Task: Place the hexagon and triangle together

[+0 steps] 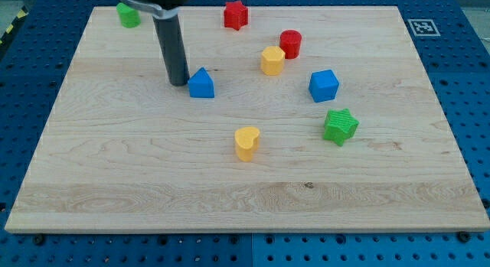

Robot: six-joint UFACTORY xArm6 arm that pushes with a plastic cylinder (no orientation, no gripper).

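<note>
The yellow hexagon block [272,60] sits at the view's upper middle, touching or nearly touching the red cylinder [291,43] to its upper right. The blue triangle block [201,83] lies to the hexagon's left and slightly lower, roughly ninety pixels away. My tip [178,83] rests on the board right next to the triangle's left side, touching or nearly touching it. The dark rod rises from the tip toward the view's top.
A red star [236,14] and a green block [128,14] sit near the view's top edge. A blue cube [323,86] and green star [340,126] lie at the right. A yellow heart [246,142] lies at the centre. The wooden board [115,190] ends at blue pegboard.
</note>
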